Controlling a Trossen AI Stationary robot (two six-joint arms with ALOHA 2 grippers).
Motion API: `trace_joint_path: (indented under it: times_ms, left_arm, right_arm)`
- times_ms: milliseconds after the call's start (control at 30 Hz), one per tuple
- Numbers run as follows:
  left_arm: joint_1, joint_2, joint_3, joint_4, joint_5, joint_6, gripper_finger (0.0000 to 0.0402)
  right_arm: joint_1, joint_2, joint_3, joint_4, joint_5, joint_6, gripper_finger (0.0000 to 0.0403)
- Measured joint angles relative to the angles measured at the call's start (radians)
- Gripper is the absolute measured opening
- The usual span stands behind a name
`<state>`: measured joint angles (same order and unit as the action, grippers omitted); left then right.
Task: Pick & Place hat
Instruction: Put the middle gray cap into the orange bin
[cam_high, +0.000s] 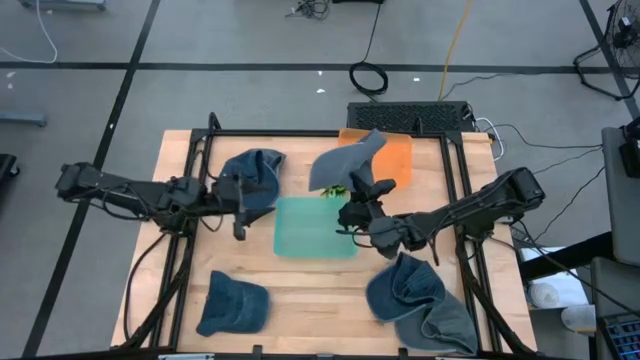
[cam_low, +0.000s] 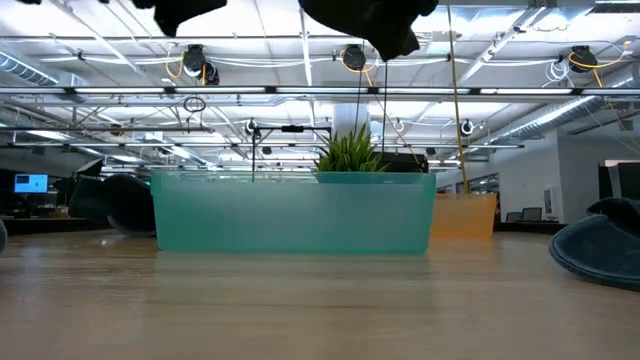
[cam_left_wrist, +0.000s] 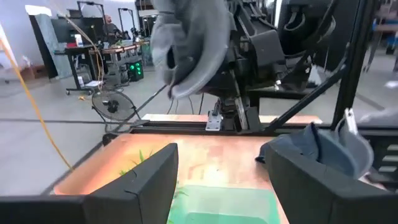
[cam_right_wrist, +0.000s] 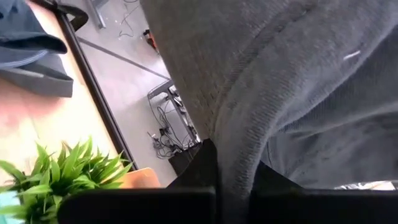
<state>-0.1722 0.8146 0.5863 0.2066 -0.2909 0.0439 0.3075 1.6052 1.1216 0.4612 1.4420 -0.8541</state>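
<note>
A grey hat (cam_high: 350, 160) is held up in the air over the far middle of the table, above a small green plant (cam_high: 333, 191) and beside the orange bin (cam_high: 398, 155). My right gripper (cam_high: 353, 197) is shut on it, and its wrist view is filled with grey cloth (cam_right_wrist: 280, 74). My left gripper (cam_high: 240, 208) hovers open at the left of the green tray (cam_high: 315, 228), close to a blue hat (cam_high: 255, 175) lying on the table. In the left wrist view the grey hat (cam_left_wrist: 186, 43) hangs in front of the right arm. My right gripper pinches a bunched part of the grey hat's cloth (cam_right_wrist: 219, 158) between its two fingers. Whether that is one layer or several, I cannot tell. The hat is lifted clear of the table and spreads out beyond the fingertips toward the far edge.
Another blue hat (cam_high: 232, 303) lies near the left near corner. A blue-grey hat (cam_high: 415, 300) lies crumpled near the right near corner. The black frame rails (cam_high: 455, 190) run along both sides of the table. Bare wood (cam_high: 310, 295) shows in front of the green tray.
</note>
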Motion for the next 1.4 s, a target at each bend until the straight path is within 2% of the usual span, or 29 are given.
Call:
trace_joint_path:
  times_ms: [267,533,1067,1300,1400]
  left_arm:
    - [0.0,0.149,0.11,0.001,-0.003,0.088,0.025]
    - [0.0,0.249,0.189,0.031,-0.084,0.12,0.025]
    - [0.001,0.452,0.317,0.036,-0.078,0.135,0.025]
    - [0.0,0.476,0.372,0.041,-0.087,0.127,0.0249]
    - [0.001,0.471,0.38,0.032,-0.102,0.111,0.0228]
  right_arm:
    - [-0.003,0.06,0.0,0.001,-0.002,0.001,0.0]
    - [-0.003,0.078,0.0,0.01,-0.002,0.004,0.0]
    - [-0.003,0.078,0.001,0.038,-0.006,0.001,0.0]
    - [-0.003,0.078,0.001,0.04,-0.006,0.001,0.0]
    - [-0.003,0.078,0.001,0.04,-0.005,0.001,0.0]
